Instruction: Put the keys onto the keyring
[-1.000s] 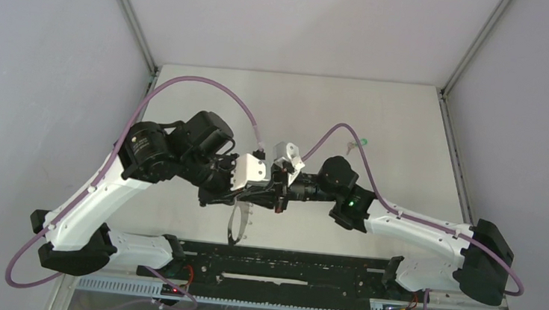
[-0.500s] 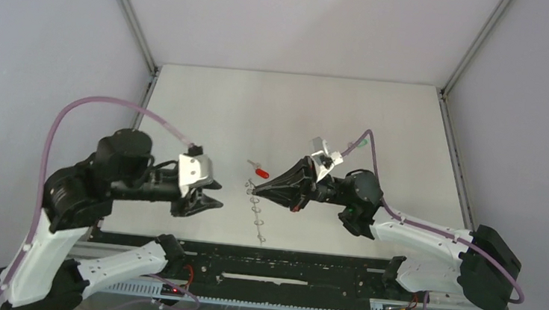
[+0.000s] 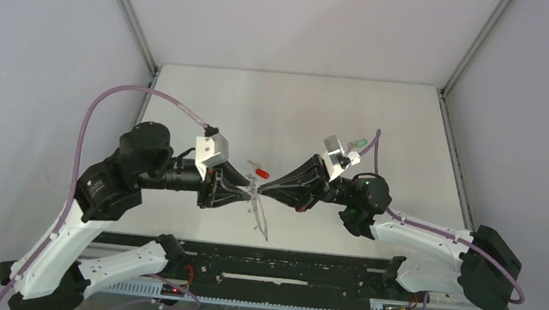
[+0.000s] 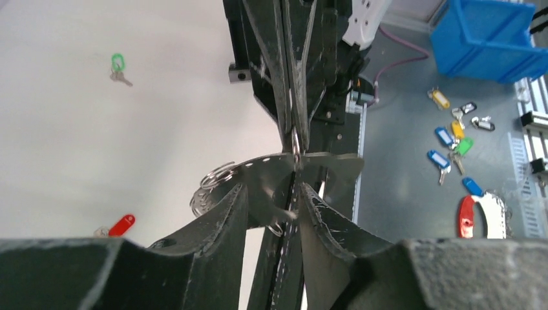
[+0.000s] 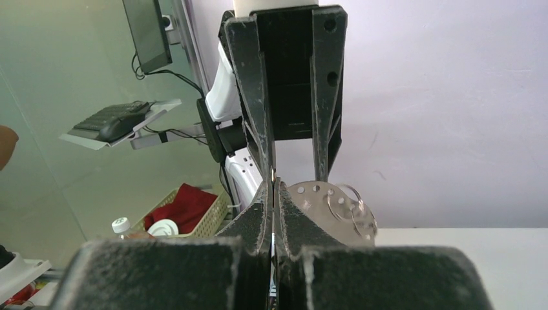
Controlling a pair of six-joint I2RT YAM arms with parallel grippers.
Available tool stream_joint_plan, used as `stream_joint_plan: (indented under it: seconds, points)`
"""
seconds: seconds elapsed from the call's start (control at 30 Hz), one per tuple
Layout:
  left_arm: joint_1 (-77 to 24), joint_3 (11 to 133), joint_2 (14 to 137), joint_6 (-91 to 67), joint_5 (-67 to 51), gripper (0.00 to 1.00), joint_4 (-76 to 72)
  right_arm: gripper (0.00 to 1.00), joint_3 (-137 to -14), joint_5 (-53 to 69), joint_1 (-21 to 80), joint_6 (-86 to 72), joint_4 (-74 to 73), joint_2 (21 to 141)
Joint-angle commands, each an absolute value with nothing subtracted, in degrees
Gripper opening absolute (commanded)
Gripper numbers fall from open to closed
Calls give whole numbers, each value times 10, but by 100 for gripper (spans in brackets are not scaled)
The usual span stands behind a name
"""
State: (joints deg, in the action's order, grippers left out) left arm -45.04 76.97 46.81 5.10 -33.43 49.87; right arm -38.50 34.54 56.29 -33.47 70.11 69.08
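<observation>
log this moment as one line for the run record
right gripper: shut on keyring, held above table | left gripper: open, tips at keyring | red key: loose on table | green key: loose on table

from the top the keyring [image 3: 257,212] is too small for me to count its rings, and i cannot tell if the left gripper [image 3: 249,191] touches it. the green key [image 3: 361,142], far right of the keyring, is half behind the right wrist camera [image 3: 334,153]. in the left wrist view the red key [image 4: 123,224], left of the keyring, has its blade partly behind the left gripper. the right gripper [image 5: 273,194] covers the keyring's near edge in its own view.
</observation>
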Motion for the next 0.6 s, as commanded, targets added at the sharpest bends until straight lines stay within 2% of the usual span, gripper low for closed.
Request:
stream_joint_plan:
  seconds: [0.0, 0.57]
  points:
    - [-447, 770, 452, 21, -361, 39, 427, 0, -390, 329, 566, -334, 731, 676]
    - [-447, 758, 470, 27, -383, 28, 437, 0, -393, 318, 575, -329, 742, 688]
